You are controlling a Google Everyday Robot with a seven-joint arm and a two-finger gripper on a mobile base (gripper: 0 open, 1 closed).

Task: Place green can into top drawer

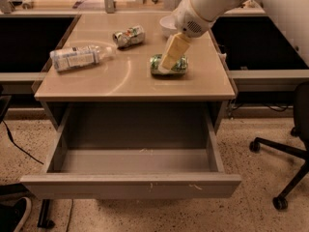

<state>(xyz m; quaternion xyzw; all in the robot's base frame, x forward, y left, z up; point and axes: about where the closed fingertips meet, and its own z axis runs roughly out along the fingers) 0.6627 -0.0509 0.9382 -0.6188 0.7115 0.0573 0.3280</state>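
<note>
gripper (pixel 166 65) at the green can (pixel 180 67) on the desk (pixel 96 83)

the cream gripper tip overlaps the can in this view — whether it is spread or closed does not show. the can lies on its side, right of centre on the tan top; the top drawer (pixel 130 185) stands pulled out below.

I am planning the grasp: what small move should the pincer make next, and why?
Probably lower slightly and grasp the green can. The pincer hangs right over it, the can lies sideways on the desk, and the top drawer stands open.
</note>
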